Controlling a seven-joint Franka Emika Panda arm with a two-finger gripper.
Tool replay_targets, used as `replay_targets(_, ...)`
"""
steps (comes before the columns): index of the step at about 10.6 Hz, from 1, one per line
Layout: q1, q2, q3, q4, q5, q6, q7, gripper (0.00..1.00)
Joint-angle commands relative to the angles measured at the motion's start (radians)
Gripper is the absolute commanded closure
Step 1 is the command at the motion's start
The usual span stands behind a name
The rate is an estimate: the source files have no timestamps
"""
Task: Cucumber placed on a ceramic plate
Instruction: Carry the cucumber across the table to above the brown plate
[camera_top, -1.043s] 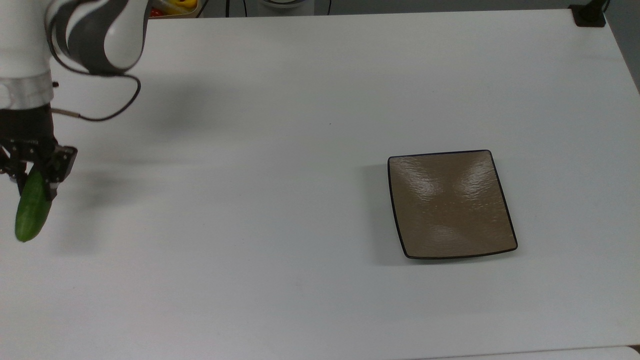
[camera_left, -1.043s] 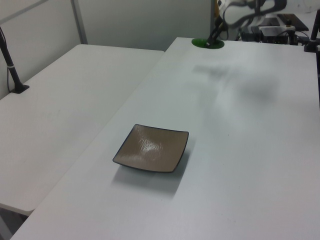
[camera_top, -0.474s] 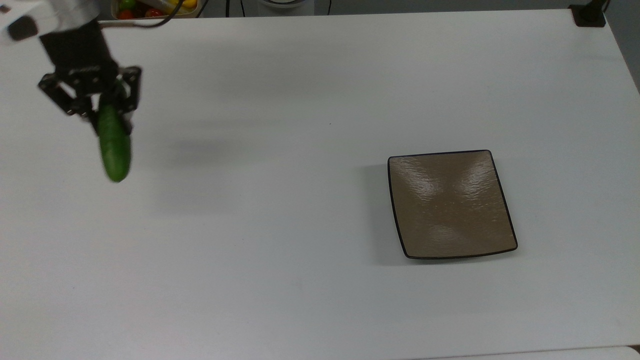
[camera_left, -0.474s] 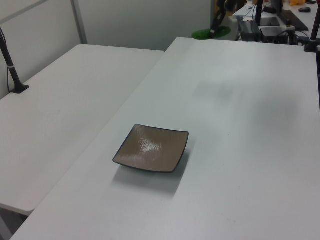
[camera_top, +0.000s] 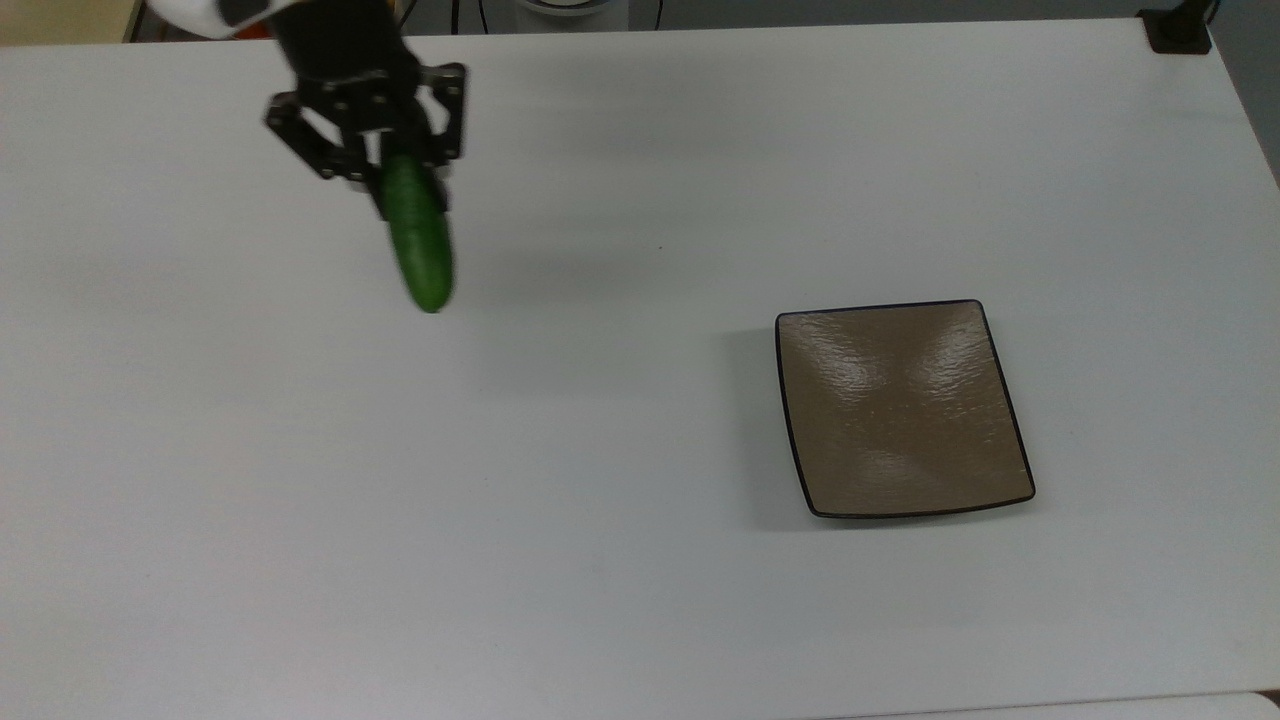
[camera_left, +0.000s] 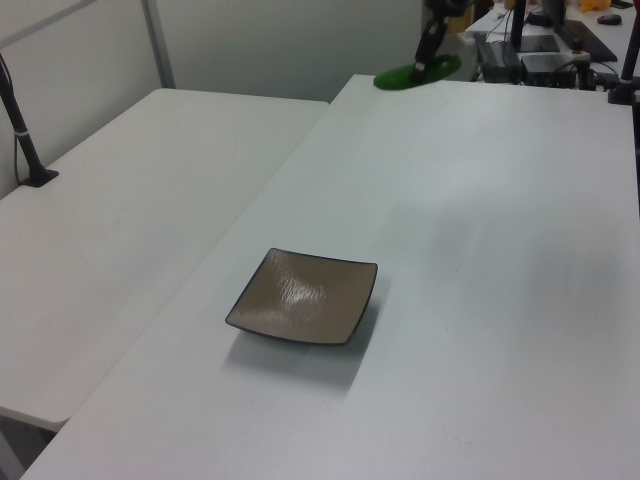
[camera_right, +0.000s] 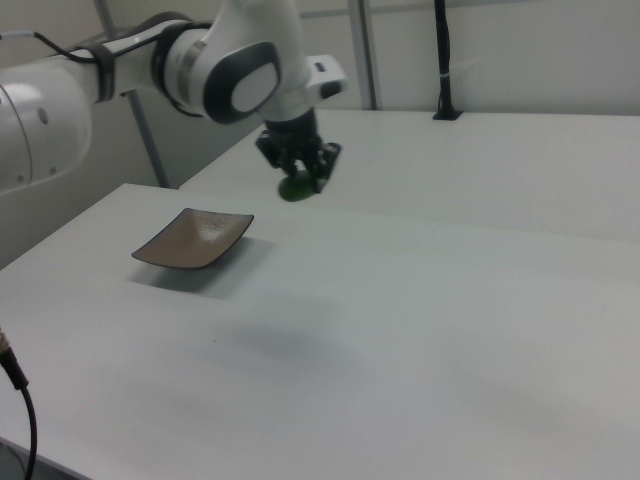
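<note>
My gripper (camera_top: 408, 195) hangs above the table near the top view's upper left, shut around the middle of the dark green cucumber (camera_top: 420, 250). The cucumber points down the top view, and its free end is clear of the fingers. The square glossy brown ceramic plate (camera_top: 900, 410) with a thin black rim lies bare at the top view's right, well apart from the cucumber. In the right view the gripper (camera_right: 300, 172) holds the cucumber (camera_right: 295, 189) in the air, in front of and to the right of the plate (camera_right: 195, 238). In the left view the plate (camera_left: 305, 295) is at mid-table.
A black clamp (camera_top: 1180, 30) sits at the table's far right corner in the top view. A second white table (camera_left: 150, 180) adjoins in the left view, with a black pole (camera_left: 20, 120) clamped on it. A cable (camera_right: 20, 400) hangs at the right view's lower left.
The gripper has carried the cucumber from the top view's left edge up and then to the right, closer to the plate. The plate has not moved.
</note>
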Motion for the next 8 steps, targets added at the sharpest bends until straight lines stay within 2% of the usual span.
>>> replay_targets(1,0.121,-0.038,-0.012,-0.056,0.001,0.004,0.159,1.00)
replay_targets(4,0.237,-0.025,-0.004,-0.055,-0.031,0.046,0.325,0.99)
replay_targets(6,0.259,0.006,0.055,-0.051,-0.042,0.111,0.426,0.99)
replay_targets(8,0.314,0.055,0.088,-0.054,-0.127,0.204,0.553,0.99)
